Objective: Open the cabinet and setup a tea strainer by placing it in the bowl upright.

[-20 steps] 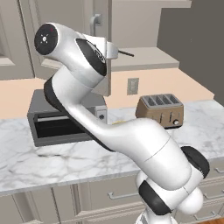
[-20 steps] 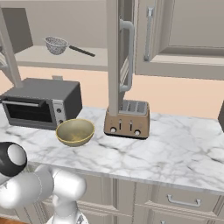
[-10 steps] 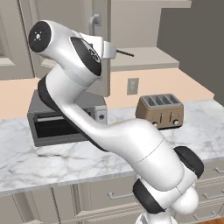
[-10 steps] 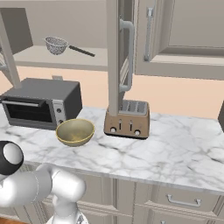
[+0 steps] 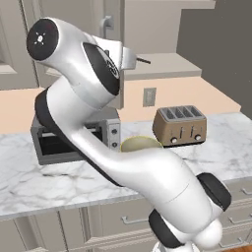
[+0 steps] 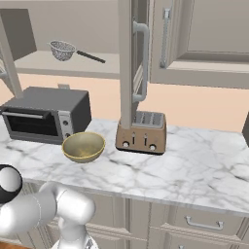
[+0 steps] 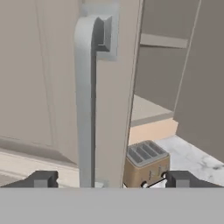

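The cabinet (image 6: 127,63) stands open, its door edge-on above the toaster (image 6: 141,132). The gripper (image 7: 107,179) hangs spread wide around the door's handle (image 7: 85,100). The tea strainer (image 6: 63,49) lies on the cabinet shelf, the bowl (image 6: 83,146) left of the toaster.

You have a brown slotted toaster (image 6: 141,133) standing upright near the middle of the white marble surface (image 6: 194,168). Well to its left sits a dark grey toaster oven (image 6: 47,114) against the wall. A wall outlet (image 5: 149,97) sits above the surface, and drawer fronts (image 6: 204,224) run beneath.
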### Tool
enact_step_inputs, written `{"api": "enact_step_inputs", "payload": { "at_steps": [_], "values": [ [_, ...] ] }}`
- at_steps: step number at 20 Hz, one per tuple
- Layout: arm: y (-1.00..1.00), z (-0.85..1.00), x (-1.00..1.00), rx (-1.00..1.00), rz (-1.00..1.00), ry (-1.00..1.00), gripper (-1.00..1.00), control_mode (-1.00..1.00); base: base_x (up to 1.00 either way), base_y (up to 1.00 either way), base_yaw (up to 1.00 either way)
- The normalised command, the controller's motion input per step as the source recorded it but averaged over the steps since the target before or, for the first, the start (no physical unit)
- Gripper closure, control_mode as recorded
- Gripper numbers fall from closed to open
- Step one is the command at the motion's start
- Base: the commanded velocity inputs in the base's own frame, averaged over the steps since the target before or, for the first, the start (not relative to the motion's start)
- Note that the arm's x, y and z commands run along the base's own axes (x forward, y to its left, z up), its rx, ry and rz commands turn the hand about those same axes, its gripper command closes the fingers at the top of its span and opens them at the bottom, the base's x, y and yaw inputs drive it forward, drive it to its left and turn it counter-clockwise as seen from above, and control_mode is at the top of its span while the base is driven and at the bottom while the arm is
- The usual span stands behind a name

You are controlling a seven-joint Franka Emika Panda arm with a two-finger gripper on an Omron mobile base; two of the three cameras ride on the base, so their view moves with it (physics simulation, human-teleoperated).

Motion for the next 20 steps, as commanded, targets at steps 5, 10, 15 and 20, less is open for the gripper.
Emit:
{"api": "enact_step_inputs", "payload": {
  "at_steps": [5,10,15,20],
  "values": [
    [-0.41,0.05,-0.81,0.18,0.07,0.00,-1.00,-1.00,0.00,0.00,0.00],
    [-0.84,-0.16,-0.60,0.39,0.12,0.00,-1.00,-1.00,0.00,0.00,0.00],
    [-0.99,-0.25,-0.11,0.61,0.13,0.02,-1.00,-1.00,0.00,0.00,0.00],
    [-0.62,-0.34,0.07,0.54,0.11,0.08,-1.00,-1.00,0.00,0.00,0.00]
  ]
}}
